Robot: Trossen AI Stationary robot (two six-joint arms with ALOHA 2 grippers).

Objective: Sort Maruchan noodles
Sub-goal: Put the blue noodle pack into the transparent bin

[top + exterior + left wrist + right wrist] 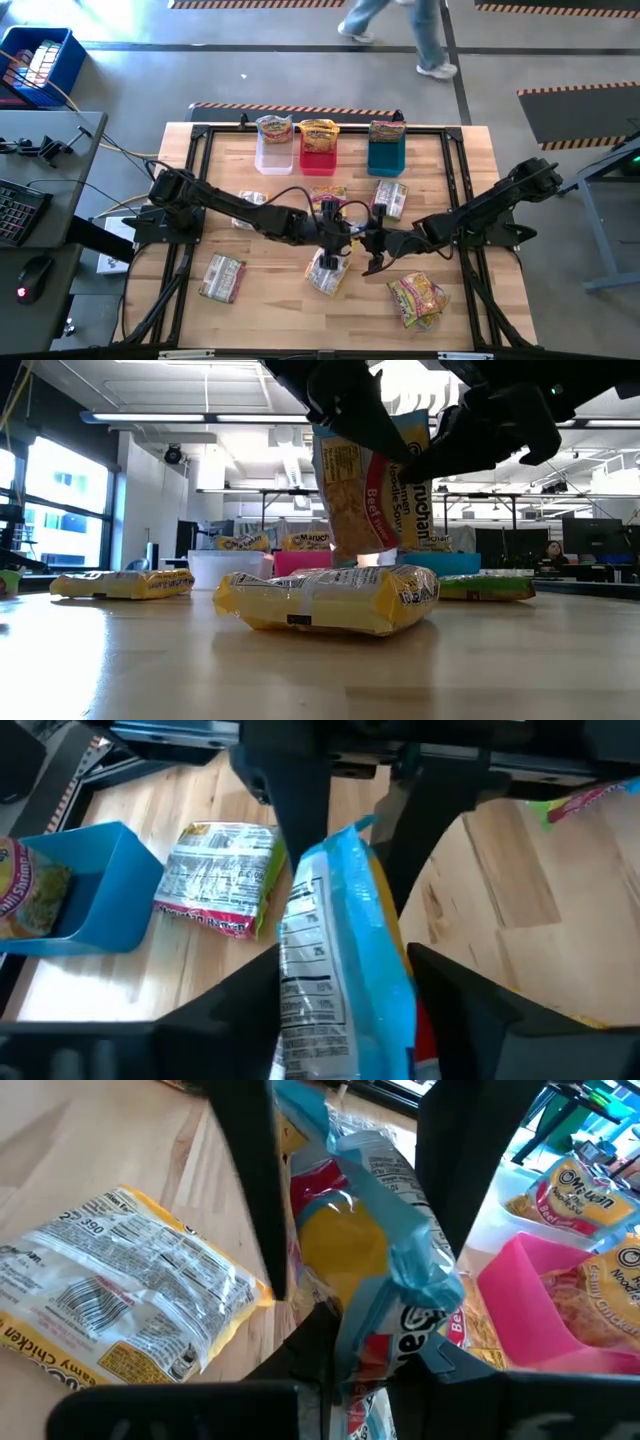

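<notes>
1. Your left gripper point(330, 238) hung over mid-table with its fingers spread, standing either side of the blue-edged packet point(335, 970) and, as far as the wrist view showed, not pressing it.
2. That packet hung upright off the wood between the two grippers, with a yellow packet point(325, 598) lying flat directly under it.
3. Your right gripper point(372, 242) had its fingers pinched together on the packet's crimped end; it looked to carry the load alone.
4. Judge the packet light, crinkly and slick, with a brittle noodle block inside. Hold the sealed edge, not the middle.
5. Ahead of the grippers stood the clear bin point(274, 152), red bin point(318, 155) and teal bin point(386, 155), each holding a packet. Loose packets lay to both sides, so moving clear meant staying high.
</notes>
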